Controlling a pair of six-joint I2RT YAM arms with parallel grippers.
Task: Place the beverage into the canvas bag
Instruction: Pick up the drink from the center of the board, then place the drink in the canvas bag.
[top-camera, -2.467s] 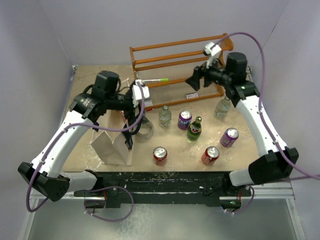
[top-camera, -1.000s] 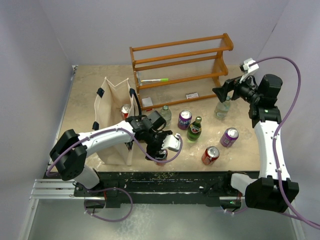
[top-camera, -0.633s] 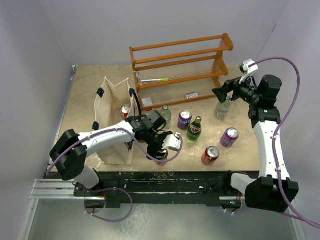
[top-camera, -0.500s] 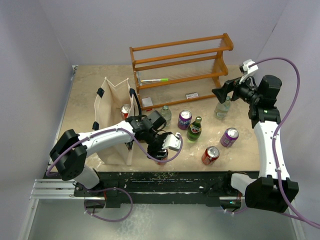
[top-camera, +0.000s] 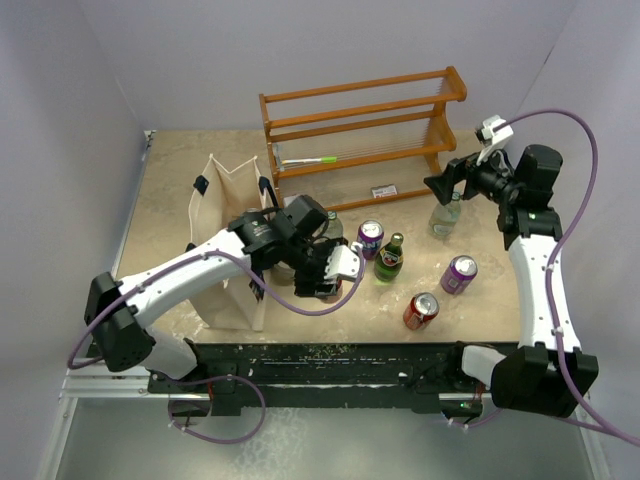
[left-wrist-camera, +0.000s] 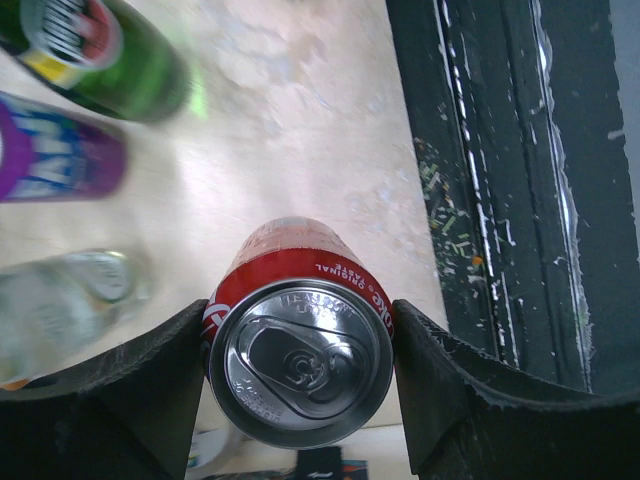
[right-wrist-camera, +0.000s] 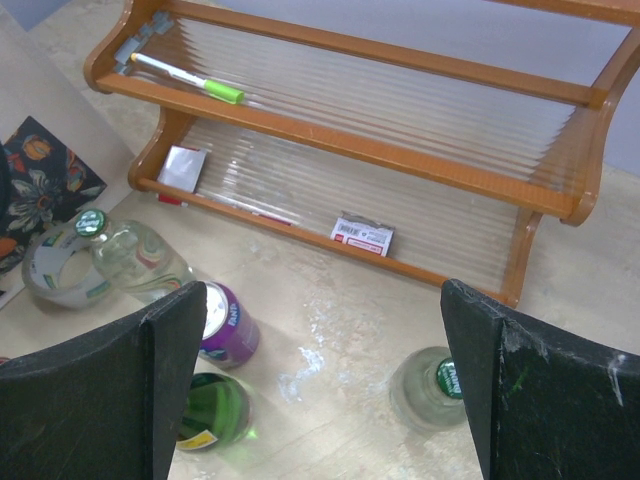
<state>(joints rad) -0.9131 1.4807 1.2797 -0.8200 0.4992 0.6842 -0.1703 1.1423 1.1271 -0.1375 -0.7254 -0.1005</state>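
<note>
The left hand (left-wrist-camera: 300, 325) is closed partway around a red cola can (left-wrist-camera: 300, 365). Its two dark fingers (left-wrist-camera: 130, 390) press on opposite sides of the can just under the rim, and the can is upright with its silver top towards the wrist camera. Beyond the can lie a green bottle (left-wrist-camera: 100, 50), a purple can (left-wrist-camera: 50, 160) and a clear bottle (left-wrist-camera: 60, 310) on the beige worktop (left-wrist-camera: 310, 120). In the top view the canvas bag (top-camera: 228, 305) stands upright just left of this hand, its mouth open upward. The right hand (right-wrist-camera: 322, 340) is spread wide and holds nothing. It hangs over a clear green-capped bottle (right-wrist-camera: 430, 388) before the right end of the wooden rack (right-wrist-camera: 380, 150).
</note>
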